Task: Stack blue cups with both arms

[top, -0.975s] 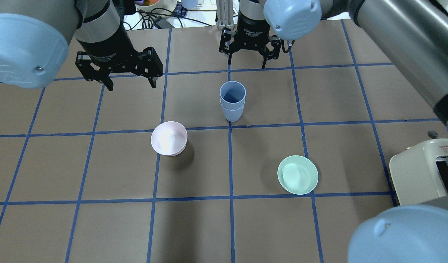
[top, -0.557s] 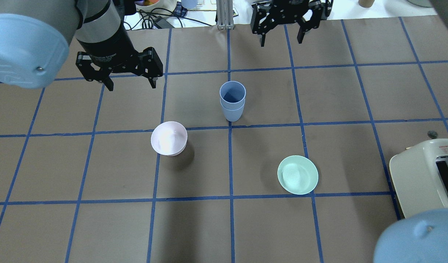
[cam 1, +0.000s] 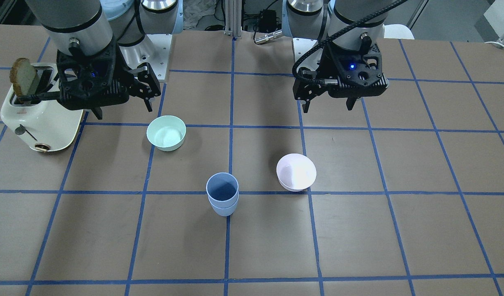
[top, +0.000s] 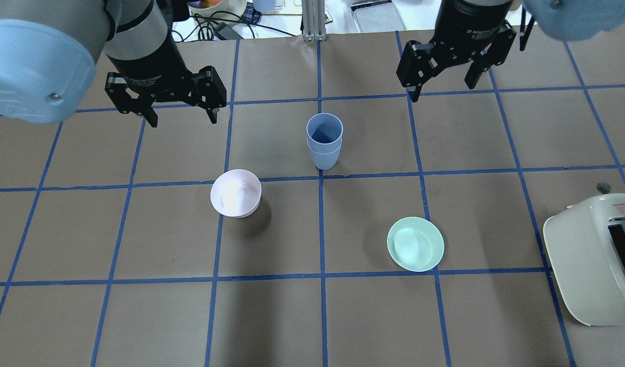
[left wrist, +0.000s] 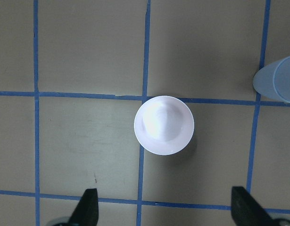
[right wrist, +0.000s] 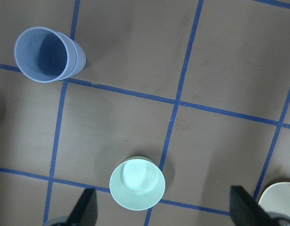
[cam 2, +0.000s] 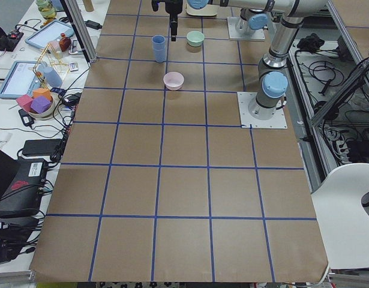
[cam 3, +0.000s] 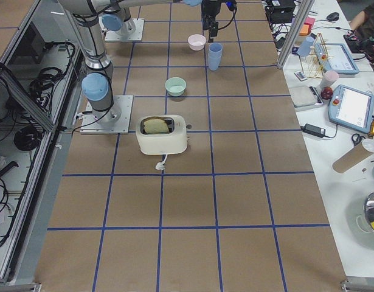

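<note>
The two blue cups [top: 323, 142] stand nested one inside the other, upright, near the table's middle; the stack also shows in the front view [cam 1: 222, 199] and the right wrist view [right wrist: 48, 54]. My left gripper [top: 182, 120] is open and empty, raised to the left of the stack and beyond the pink bowl; it also shows in the front view [cam 1: 327, 107]. My right gripper [top: 441, 87] is open and empty, raised at the far right of the stack, and appears in the front view [cam 1: 123, 111]. Neither gripper touches the cups.
A pale pink bowl [top: 236, 192] sits left of and nearer than the stack. A mint-green bowl [top: 415, 243] sits to the near right. A cream toaster [top: 593, 255] holding a slice of bread [cam 1: 24, 78] stands at the right edge.
My right gripper has swung from the far centre behind the cups over to the right, staying open. The left gripper and the cup stack have not moved.
</note>
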Robot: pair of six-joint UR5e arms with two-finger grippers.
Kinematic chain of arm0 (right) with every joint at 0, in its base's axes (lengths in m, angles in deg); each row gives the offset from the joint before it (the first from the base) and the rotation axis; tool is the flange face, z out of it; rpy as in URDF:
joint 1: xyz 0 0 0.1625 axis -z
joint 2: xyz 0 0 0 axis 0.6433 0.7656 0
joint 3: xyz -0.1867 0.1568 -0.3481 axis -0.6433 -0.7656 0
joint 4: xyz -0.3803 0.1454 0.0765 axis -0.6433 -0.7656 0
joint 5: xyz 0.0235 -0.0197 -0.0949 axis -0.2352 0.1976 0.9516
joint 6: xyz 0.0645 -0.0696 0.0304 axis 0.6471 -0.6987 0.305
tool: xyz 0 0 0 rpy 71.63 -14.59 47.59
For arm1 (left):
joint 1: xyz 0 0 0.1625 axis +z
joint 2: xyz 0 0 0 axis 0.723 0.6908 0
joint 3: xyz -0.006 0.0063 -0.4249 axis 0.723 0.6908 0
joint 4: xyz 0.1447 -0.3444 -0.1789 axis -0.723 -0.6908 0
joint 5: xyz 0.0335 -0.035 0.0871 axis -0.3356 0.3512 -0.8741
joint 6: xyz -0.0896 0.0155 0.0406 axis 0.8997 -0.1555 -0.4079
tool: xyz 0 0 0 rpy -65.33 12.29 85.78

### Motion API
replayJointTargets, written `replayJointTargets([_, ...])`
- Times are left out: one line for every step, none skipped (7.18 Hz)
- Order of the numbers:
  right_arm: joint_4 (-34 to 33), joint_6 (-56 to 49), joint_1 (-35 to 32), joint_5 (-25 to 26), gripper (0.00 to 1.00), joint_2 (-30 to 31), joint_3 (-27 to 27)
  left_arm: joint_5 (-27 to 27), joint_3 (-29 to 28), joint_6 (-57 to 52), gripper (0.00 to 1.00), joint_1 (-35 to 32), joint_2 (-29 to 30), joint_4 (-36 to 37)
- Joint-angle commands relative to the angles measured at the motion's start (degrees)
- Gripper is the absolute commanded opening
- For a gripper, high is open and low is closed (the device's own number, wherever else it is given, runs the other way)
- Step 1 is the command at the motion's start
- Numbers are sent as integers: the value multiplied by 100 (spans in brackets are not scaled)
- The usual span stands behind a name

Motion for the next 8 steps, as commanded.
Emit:
replayJointTargets([-549, 73, -20, -70, 100, 282, 414, 0, -9, 0, 100, 0, 1, 0])
replayJointTargets([-594, 117, 24, 35, 100, 273, 414, 0, -9, 0, 100, 0, -7, 0])
replayJointTargets([-708, 213, 41, 18, 100, 273, 440, 0, 0, 0, 100, 0, -7, 0])
replayJointTargets([-848, 370, 24, -52, 100, 273, 449, 0, 0, 0, 100, -8, -7, 0])
replayJointTargets([-858, 668, 41, -52, 100, 273, 458, 0, 0, 0, 100, 0, -7, 0])
replayJointTargets([-858, 688, 42, -52, 100, 273, 458, 0, 0, 0, 100, 0, -7, 0])
replayJointTargets([-858, 688, 50, -44, 100, 273, 458, 0, 0, 0, 100, -8, -7, 0])
replayJointTargets([-858, 688, 50, -44, 100, 273, 458, 0, -9, 0, 100, 0, 1, 0])
